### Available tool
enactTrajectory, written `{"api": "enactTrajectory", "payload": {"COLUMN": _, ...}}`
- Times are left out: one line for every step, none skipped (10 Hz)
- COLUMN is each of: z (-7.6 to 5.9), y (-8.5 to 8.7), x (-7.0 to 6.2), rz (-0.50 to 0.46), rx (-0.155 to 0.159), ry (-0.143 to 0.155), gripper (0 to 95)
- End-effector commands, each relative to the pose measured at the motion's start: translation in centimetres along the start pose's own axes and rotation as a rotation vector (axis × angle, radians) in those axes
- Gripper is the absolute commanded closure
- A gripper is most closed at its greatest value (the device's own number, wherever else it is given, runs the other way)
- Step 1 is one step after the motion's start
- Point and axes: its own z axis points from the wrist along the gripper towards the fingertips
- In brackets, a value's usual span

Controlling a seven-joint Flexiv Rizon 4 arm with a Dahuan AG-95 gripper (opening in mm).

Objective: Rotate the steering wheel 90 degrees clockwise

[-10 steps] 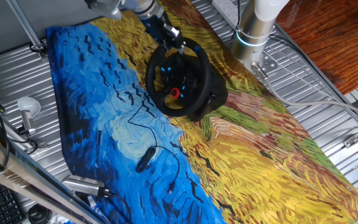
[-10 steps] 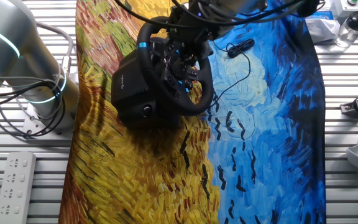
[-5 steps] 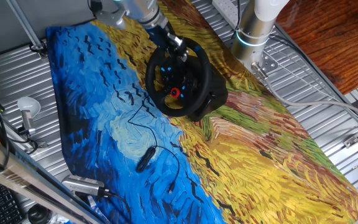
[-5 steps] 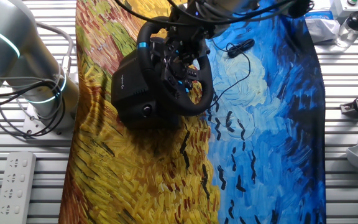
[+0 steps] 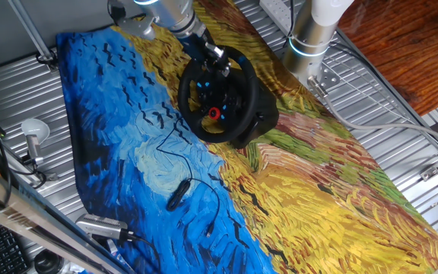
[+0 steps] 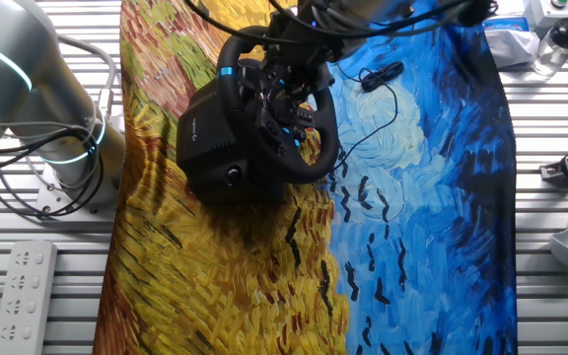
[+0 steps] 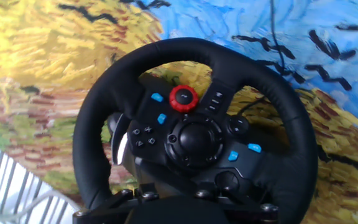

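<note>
The black steering wheel (image 5: 217, 95) sits on its base on the painted cloth (image 5: 295, 190) covering the bench, with the pincer (image 5: 213, 55) at its upper rim, grip state impossible to tell.

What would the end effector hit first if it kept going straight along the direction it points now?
Most likely the steering wheel itself. The end effector sits at the rim's top edge, and the hand view looks straight onto the hub with its red knob. How much gap remains is unclear.
</note>
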Motion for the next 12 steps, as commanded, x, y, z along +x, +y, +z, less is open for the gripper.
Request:
{"api": "enactTrajectory", "payload": {"z": -1.07, "y": 0.78, "x": -0.01, "rz": -0.089, "rx": -0.060, "ry": 0.063, "gripper": 57.0}}
{"api": "enactTrajectory", "payload": {"z": -1.38, "y": 1.03, "x": 0.03, "rz": -0.129, "rx": -0.074, "ry": 0.083, "gripper": 57.0}}
{"api": "enactTrajectory", "payload": {"z": -1.59, "y": 1.25, "x": 0.03, "rz": -0.176, "rx": -0.085, "ry": 0.097, "gripper": 57.0}}
{"api": "enactTrajectory", "payload": {"z": -1.55, "y": 1.40, "x": -0.07, "rz": -0.217, "rx": -0.094, "ry": 0.104, "gripper": 57.0}}
{"api": "enactTrajectory", "payload": {"z": -1.30, "y": 1.42, "x": -0.19, "rz": -0.262, "rx": -0.101, "ry": 0.107, "gripper": 57.0}}
{"api": "enactTrajectory", "payload": {"z": -1.17, "y": 1.14, "x": -0.13, "rz": -0.327, "rx": -0.113, "ry": 0.110, "gripper": 57.0}}
{"api": "enactTrajectory", "payload": {"z": -1.22, "y": 1.09, "x": -0.08, "rz": -0.355, "rx": -0.120, "ry": 0.114, "gripper": 57.0}}
{"api": "enactTrajectory", "payload": {"z": -1.23, "y": 1.12, "x": -0.09, "rz": -0.366, "rx": -0.124, "ry": 0.118, "gripper": 57.0}}
{"api": "enactTrajectory", "payload": {"z": -1.14, "y": 1.22, "x": -0.18, "rz": -0.383, "rx": -0.136, "ry": 0.126, "gripper": 57.0}}
{"api": "enactTrajectory", "payload": {"z": -1.17, "y": 1.34, "x": -0.22, "rz": -0.382, "rx": -0.139, "ry": 0.130, "gripper": 57.0}}
{"api": "enactTrajectory", "payload": {"z": -1.19, "y": 1.35, "x": -0.21, "rz": -0.378, "rx": -0.135, "ry": 0.132, "gripper": 57.0}}
{"api": "enactTrajectory", "payload": {"z": -1.19, "y": 1.35, "x": -0.21, "rz": -0.359, "rx": -0.119, "ry": 0.126, "gripper": 57.0}}
